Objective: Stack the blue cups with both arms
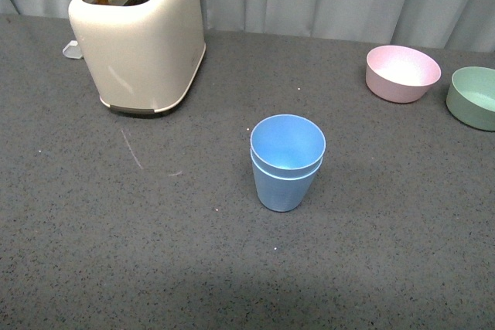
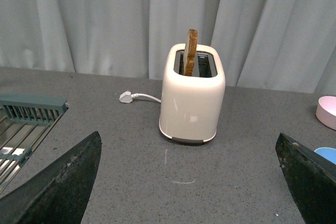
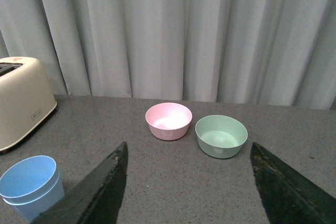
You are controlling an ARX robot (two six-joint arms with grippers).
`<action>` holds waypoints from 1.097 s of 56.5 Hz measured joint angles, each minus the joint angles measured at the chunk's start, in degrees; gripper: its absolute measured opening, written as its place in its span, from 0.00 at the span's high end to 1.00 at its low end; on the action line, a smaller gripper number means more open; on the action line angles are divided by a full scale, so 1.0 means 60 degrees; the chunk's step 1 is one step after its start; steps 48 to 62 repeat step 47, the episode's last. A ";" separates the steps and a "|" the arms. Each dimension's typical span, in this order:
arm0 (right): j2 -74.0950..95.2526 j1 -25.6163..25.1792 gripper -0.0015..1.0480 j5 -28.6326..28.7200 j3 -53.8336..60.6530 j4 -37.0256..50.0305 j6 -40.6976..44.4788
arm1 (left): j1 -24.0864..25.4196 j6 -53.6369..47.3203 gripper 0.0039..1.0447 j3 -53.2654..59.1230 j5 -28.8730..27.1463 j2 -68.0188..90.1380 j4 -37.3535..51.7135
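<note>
The two blue cups [image 1: 285,162] stand nested, one inside the other, upright at the middle of the grey table; both rims show. They also appear in the right wrist view as blue cups [image 3: 29,184] at the edge, and a sliver of a blue rim [image 2: 326,154] shows in the left wrist view. Neither arm appears in the front view. My left gripper [image 2: 191,182] is open over bare tabletop, facing the toaster. Well apart from the cups, my right gripper [image 3: 189,187] is open with nothing between its fingers, facing the bowls.
A cream toaster [image 1: 141,36] with a slice of bread stands at the back left, its plug [image 2: 126,97] lying to its left. A pink bowl [image 1: 402,73] and a green bowl [image 1: 473,96] sit at the back right. A metal rack [image 2: 23,124] shows in the left wrist view.
</note>
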State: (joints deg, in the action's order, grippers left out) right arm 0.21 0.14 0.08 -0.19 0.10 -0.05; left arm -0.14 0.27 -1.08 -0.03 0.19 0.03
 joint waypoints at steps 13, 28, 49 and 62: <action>0.0000 0.0000 0.09 0.0000 0.0000 0.0000 -0.0007 | 0.0000 0.0000 0.06 0.0000 0.0000 0.0000 0.0000; 0.0004 0.0000 0.09 0.0000 0.0000 0.0000 -0.0007 | 0.0000 0.0000 0.06 0.0000 0.0000 0.0000 0.0000; 0.0000 0.0000 0.09 0.0000 0.0000 0.0000 -0.0007 | 0.0000 0.0000 0.06 0.0000 0.0000 0.0000 0.0000; 0.0000 0.0000 0.09 0.0000 0.0000 0.0000 -0.0007 | 0.0000 0.0000 0.06 0.0000 0.0000 0.0000 0.0000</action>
